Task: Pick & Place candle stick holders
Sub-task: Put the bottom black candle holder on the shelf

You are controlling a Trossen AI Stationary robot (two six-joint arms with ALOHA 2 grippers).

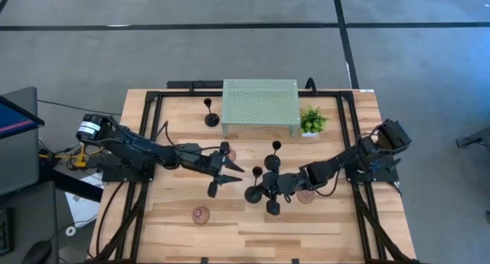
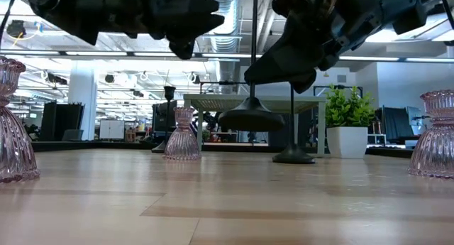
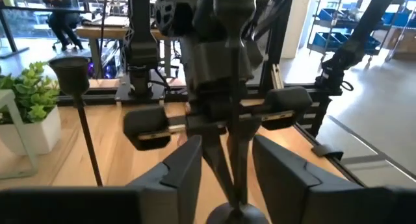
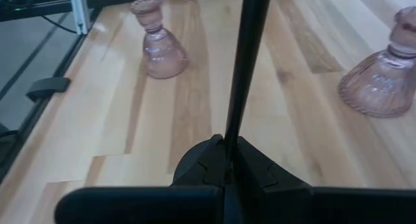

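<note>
My right gripper (image 4: 229, 160) is clenched on a black holder (image 4: 247, 62); my left gripper (image 3: 224, 169) stands released beside its stem.

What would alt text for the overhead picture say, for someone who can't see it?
Two dark robot arms reach inward over a wooden table: the right end effector grips a slim black candle holder, the left end effector open nearby. A green mesh stand, small potted plant and more holders sit around.

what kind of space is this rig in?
Probably an open-plan office or lab. The low view shows exposed ceiling ducts and desks with monitors behind the wooden table; the left wrist view shows a person seated at a desk and blue storage shelving.
</note>
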